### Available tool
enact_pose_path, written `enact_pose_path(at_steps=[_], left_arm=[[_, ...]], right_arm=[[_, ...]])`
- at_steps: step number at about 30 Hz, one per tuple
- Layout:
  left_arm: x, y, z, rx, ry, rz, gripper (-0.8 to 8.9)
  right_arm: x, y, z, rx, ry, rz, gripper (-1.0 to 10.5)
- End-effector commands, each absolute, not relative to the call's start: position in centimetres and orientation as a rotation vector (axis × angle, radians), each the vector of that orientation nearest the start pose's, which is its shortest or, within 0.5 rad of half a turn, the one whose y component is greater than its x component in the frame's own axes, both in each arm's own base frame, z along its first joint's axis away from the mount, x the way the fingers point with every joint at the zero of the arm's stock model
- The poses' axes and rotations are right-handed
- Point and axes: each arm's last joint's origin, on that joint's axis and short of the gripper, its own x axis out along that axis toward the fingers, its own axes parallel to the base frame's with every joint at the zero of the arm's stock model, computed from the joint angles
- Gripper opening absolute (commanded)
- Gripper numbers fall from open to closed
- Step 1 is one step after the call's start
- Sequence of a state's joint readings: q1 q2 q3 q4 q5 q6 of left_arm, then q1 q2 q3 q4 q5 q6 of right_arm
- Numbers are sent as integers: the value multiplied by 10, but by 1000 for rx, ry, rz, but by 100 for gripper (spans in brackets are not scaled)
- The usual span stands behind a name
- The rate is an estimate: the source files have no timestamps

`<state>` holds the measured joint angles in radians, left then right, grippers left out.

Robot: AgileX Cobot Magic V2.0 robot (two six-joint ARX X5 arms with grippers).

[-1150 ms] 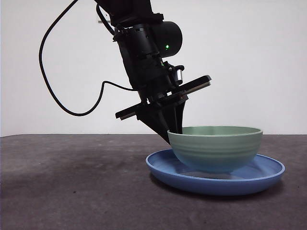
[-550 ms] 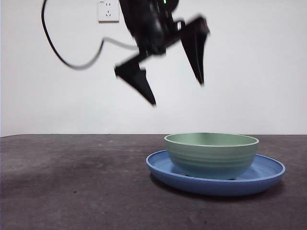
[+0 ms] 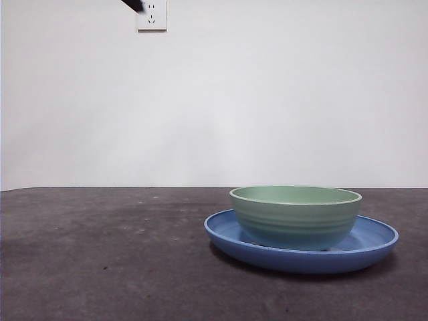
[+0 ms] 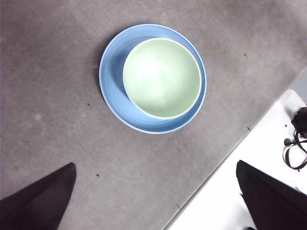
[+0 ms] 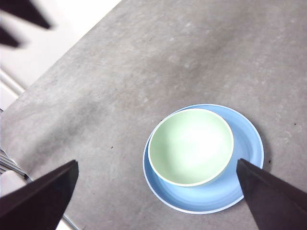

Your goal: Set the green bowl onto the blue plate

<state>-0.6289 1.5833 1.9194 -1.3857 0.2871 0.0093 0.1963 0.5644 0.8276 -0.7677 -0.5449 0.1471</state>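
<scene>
Since the bowl [image 3: 295, 215] sits upright on the plate [image 3: 374, 242], off-centre, with both the left gripper [image 4: 158, 199] and right gripper [image 5: 158, 194] open, empty and high above, probably only a bump could slide it.

Bowl [image 3: 295, 215] on plate [image 3: 374, 244]

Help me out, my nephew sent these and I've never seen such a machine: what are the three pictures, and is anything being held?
It is a robot with two arms at a table. One camera looks level across the table; the other two sit on the wrists, looking down. The dark wedges are jaws: the left end effector and right end effector, both open, high above the table, holding nothing. The bowl sits on the plate, off-centre. A wall socket is behind.
</scene>
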Motion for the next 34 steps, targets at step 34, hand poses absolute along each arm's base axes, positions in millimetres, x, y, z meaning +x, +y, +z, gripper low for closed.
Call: enact_pose_path(at_steps=[34], left_arm=[[64, -50, 351, 137, 546, -847, 530]], right_arm=[[177, 45, 263, 207, 1071, 434, 541]])
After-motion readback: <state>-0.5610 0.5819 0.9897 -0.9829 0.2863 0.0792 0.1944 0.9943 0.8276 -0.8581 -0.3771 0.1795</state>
